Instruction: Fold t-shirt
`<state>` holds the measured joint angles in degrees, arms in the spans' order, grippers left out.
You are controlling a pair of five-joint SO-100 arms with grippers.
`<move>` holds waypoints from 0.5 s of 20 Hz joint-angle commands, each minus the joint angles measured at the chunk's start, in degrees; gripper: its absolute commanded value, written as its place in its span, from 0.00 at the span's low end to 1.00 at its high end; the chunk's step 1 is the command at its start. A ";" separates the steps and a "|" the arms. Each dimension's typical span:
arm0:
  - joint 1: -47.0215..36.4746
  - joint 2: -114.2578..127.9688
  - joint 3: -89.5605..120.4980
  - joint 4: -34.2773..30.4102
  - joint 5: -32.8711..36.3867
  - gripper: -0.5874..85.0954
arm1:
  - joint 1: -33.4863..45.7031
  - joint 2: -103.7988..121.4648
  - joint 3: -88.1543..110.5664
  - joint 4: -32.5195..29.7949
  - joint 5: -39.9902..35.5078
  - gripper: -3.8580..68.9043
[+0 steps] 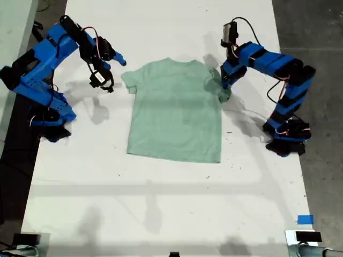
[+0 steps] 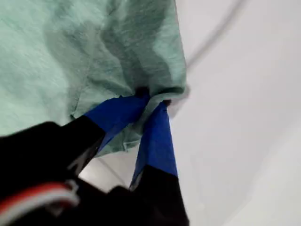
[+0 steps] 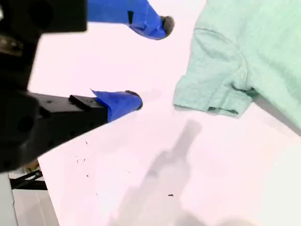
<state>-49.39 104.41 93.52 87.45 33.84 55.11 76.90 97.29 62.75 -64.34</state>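
Note:
The pale mint-green t-shirt (image 1: 174,110) lies flat on the white table, collar toward the far edge. My first gripper (image 1: 225,91), on the arm at the exterior view's right, is shut on the t-shirt's sleeve there; in the first wrist view its blue fingertips (image 2: 151,101) pinch bunched fabric (image 2: 141,56). My second gripper (image 1: 110,72), on the arm at the exterior view's left, hangs open above the table just short of the other sleeve (image 3: 211,92). Its blue fingers (image 3: 117,103) hold nothing.
The white table (image 1: 161,187) stretches wide in front of the shirt. A small blue tag (image 1: 305,219) and a dark device (image 1: 305,236) sit at the exterior view's lower right. Grey floor borders the table at the exterior view's right.

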 commanded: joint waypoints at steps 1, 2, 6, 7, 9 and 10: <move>0.44 0.18 -3.08 -0.88 0.26 0.29 | -0.70 1.05 -7.03 4.92 0.00 0.06; 0.44 0.18 -3.08 -0.79 0.26 0.29 | -1.23 1.32 -9.58 7.47 0.18 0.06; 0.44 0.18 -2.99 -0.62 0.35 0.29 | -6.24 2.90 -24.43 18.63 2.64 0.05; 0.53 0.18 -2.99 -0.62 0.35 0.29 | -7.47 1.85 -28.65 21.80 3.96 0.04; 0.70 0.35 -2.99 -1.05 0.26 0.29 | -9.76 -1.49 -36.30 26.63 7.29 0.04; 0.79 0.35 -2.99 -1.05 0.09 0.29 | -11.25 -3.43 -39.73 28.12 8.53 0.04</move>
<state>-49.39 104.41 93.52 87.28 33.84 46.67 74.18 66.27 87.54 -58.45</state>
